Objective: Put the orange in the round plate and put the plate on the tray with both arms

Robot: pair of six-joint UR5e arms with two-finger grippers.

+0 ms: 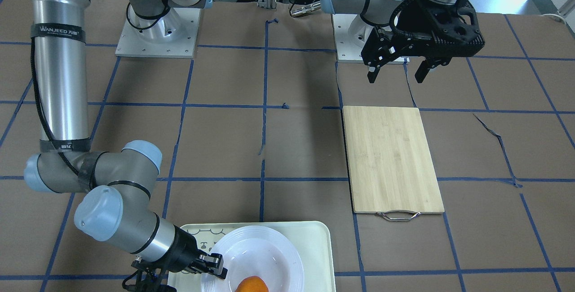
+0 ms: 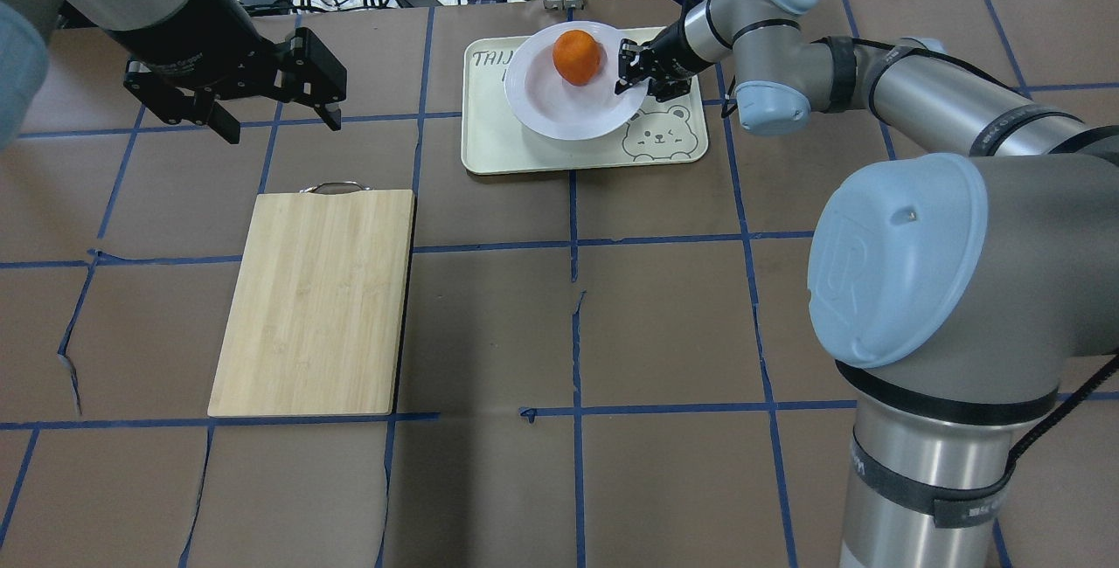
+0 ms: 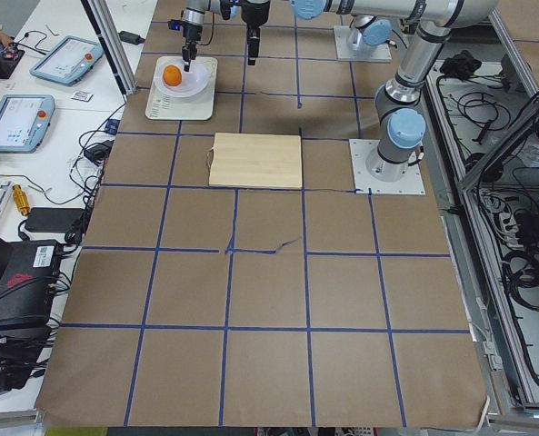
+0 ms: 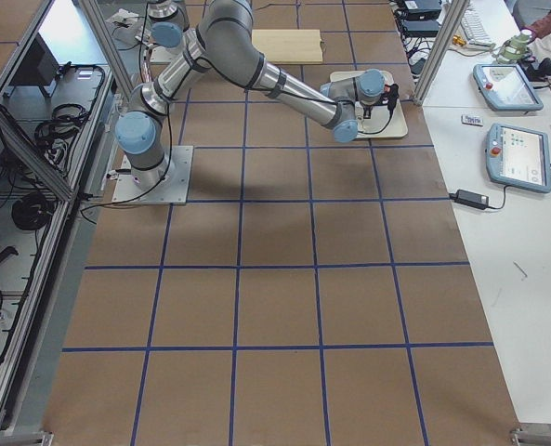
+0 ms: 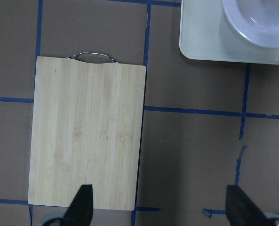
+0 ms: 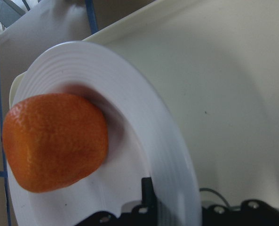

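Observation:
The orange lies in the white round plate, off-centre toward the far side. The plate is over the far half of the mint tray, beside the bear drawing. My right gripper comes in from the right and is shut on the plate's rim; in the right wrist view one black finger sits on top of the ridged rim next to the orange. My left gripper hangs open and empty above the table, beyond the far end of the cutting board.
A bamboo cutting board with a metal handle lies left of centre, about a hand's width from the tray. Brown paper with blue tape lines covers the table. Cables and a metal post stand behind the tray's far edge.

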